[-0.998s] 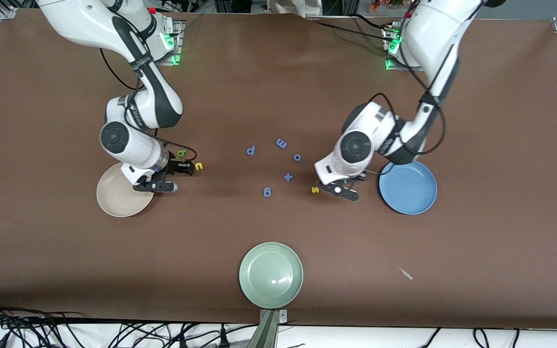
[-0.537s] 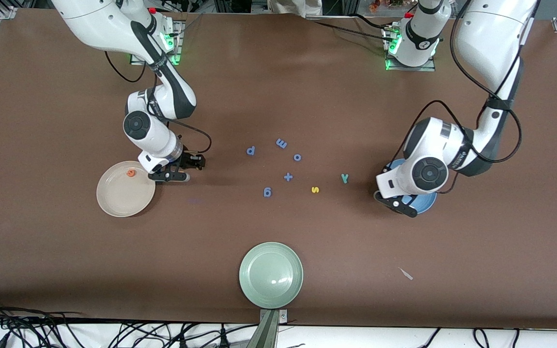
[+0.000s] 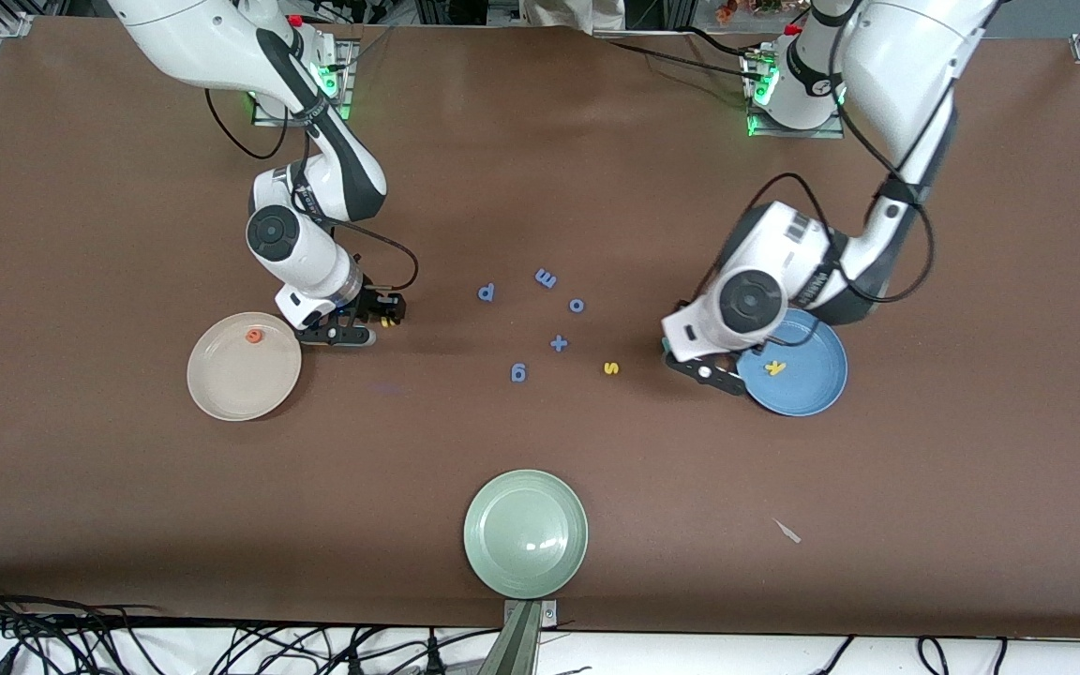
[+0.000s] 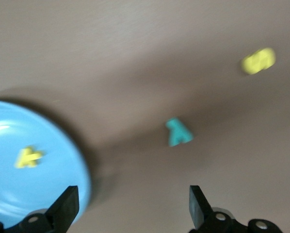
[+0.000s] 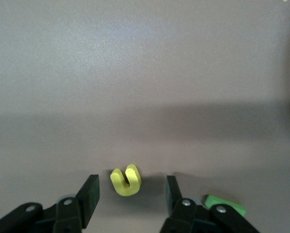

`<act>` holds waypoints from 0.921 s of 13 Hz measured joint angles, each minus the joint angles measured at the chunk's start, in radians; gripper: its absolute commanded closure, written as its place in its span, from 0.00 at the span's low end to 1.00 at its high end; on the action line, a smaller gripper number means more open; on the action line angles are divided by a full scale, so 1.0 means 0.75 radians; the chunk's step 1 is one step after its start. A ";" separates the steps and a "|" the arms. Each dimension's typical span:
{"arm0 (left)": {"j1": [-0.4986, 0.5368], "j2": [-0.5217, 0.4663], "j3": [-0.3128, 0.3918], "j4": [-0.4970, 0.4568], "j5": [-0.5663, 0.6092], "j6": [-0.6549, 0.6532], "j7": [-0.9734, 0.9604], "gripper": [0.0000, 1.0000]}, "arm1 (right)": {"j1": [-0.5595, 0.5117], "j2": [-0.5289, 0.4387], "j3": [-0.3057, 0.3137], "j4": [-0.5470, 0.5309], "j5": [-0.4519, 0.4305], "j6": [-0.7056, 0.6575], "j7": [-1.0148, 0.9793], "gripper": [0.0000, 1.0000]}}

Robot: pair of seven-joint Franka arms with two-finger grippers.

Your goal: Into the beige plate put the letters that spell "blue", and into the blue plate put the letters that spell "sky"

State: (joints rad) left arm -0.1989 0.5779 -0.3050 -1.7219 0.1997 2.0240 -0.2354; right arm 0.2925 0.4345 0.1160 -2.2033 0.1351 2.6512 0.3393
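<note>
Status: two letters plated, five outstanding.

My right gripper has its fingers apart astride the yellow u on the table beside the beige plate; a green letter lies by one finger. The orange e sits in that plate. My left gripper is wide apart and empty over the teal y, beside the blue plate containing the yellow k; the yellow s remains on the table.

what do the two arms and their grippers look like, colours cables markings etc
Both arms are glossy white with dark grey-black joint bands and round dark caps on the wrist joints. A thin black cable loops along each forearm to the wrist. Green lights glow at both bases, and small red parts show near them. The left gripper and right gripper are black, with flat, squared fingers and silver screws showing in the wrist views.
</note>
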 measured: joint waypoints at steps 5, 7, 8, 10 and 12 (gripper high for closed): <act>-0.094 0.164 0.002 -0.027 0.000 0.291 -0.371 0.00 | 0.050 0.002 0.003 -0.020 0.000 0.038 0.050 0.44; -0.087 0.186 0.008 -0.035 0.003 0.331 -0.381 0.03 | 0.056 0.002 0.002 -0.024 0.000 0.044 0.053 0.45; -0.080 0.185 0.009 -0.035 0.027 0.331 -0.381 0.04 | 0.056 0.001 -0.001 -0.025 0.000 0.045 0.050 0.45; -0.071 0.184 0.008 -0.035 0.092 0.330 -0.384 0.16 | 0.056 0.002 -0.016 -0.025 0.000 0.045 0.028 0.45; -0.068 0.184 0.008 -0.039 0.102 0.329 -0.384 0.46 | 0.054 0.002 -0.037 -0.025 0.000 0.045 0.000 0.46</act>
State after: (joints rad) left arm -0.2500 0.7158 -0.2991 -1.7510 0.2765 2.2705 -0.5232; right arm 0.3332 0.4360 0.0884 -2.2221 0.1351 2.6851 0.3393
